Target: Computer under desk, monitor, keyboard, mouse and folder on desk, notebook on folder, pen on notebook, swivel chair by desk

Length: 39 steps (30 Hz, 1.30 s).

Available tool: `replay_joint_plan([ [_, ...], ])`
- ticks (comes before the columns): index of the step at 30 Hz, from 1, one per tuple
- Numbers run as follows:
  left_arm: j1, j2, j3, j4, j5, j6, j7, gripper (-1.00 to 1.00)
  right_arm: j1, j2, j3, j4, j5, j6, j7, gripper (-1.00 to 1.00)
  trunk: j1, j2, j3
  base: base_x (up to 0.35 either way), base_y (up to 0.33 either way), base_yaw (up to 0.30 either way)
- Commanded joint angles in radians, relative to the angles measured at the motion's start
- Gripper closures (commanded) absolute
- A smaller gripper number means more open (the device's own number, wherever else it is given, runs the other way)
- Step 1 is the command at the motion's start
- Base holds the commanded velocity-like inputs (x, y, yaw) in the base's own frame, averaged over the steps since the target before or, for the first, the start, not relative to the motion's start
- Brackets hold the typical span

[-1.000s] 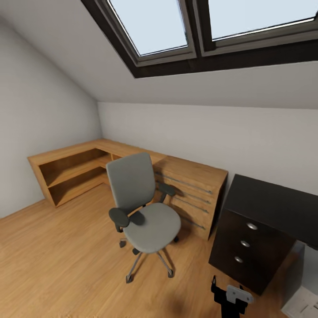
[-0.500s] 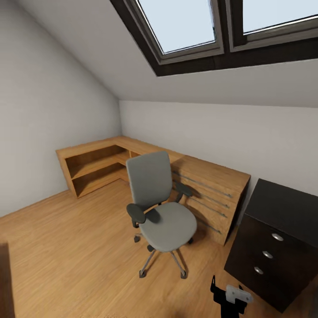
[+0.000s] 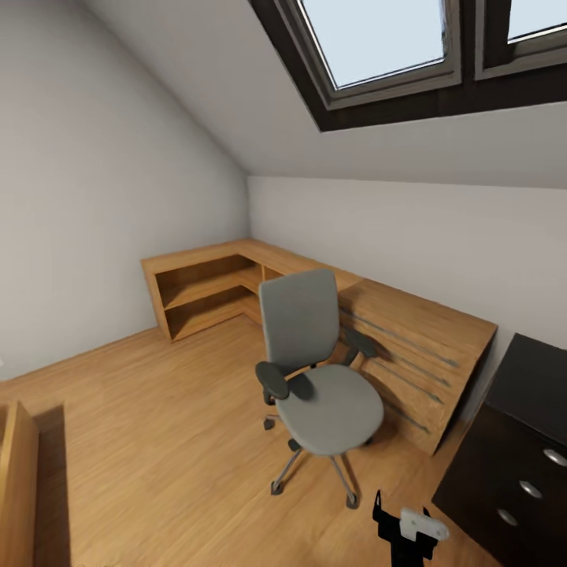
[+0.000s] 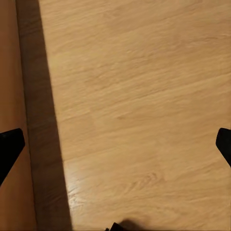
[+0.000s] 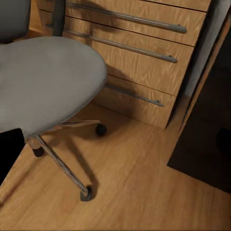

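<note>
My right claw sits low at the bottom edge of the head view, black w/ a light grey block on it, pointing fwd over the wood floor. In the right wrist view only dark finger tips show at the frame edges, set wide apart, nothing between them, so right claw is spread open and empty. Left wrist view: same deal, black tips at both edges, wide gap, nothing gripped. That cam looks straight down at bare floor planks w/ a dark shadow strip beside a wooden panel. Left arm pose otherwise can't tell.

Swivel chair stands on the floor mid-room, grey seat and back, black armrests, chrome star base w/ castors. Seat is bare in both head and right wrist views. Chair is just in front of the light wooden dresser w/ long bar handles; one castor near the dresser's bottom drawer.

Black worktop at the right edge of the head view, dark drawers w/ round silver knobs, right beside the dresser end. Chair is near it but apart. In the right wrist view its dark side is close to the claw.

Low open wooden shelf unit runs along the far corner. Skylights overhead.
</note>
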Motion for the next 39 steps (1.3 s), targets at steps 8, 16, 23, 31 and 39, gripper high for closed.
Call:
replay_joint_plan([
  [8, -0.001, 0.001, -0.009, 0.000, 0.002, -0.003, 0.007, -1.00, 0.000, 0.012, 0.010, 0.002, -0.002, -0.005, -0.001, -1.00, 0.001, -0.001, -0.006, 0.134, 0.000, 0.268],
  [16, -0.001, 0.001, -0.010, 0.000, -0.001, -0.004, 0.007, -1.00, 0.011, 0.023, 0.013, 0.001, 0.031, -0.003, 0.001, -1.00, 0.001, -0.001, -0.011, 0.005, 0.000, 0.268],
  [23, -0.001, 0.001, -0.011, 0.000, -0.003, -0.004, 0.007, -1.00, 0.016, 0.035, 0.012, 0.001, 0.099, -0.003, -0.001, -1.00, 0.001, -0.001, -0.014, 0.038, 0.000, 0.269],
  [31, -0.001, 0.000, -0.014, -0.001, -0.004, -0.003, 0.006, -1.00, 0.023, 0.039, 0.012, 0.001, 0.105, -0.001, 0.000, -1.00, 0.001, -0.001, -0.017, 0.230, 0.000, 0.270],
  [39, -0.001, -0.010, -0.016, -0.001, -0.002, -0.051, 0.007, -1.00, 0.024, 0.039, 0.012, 0.002, 0.106, 0.003, 0.003, -1.00, 0.001, -0.001, -0.018, 0.035, 0.000, 0.277],
])
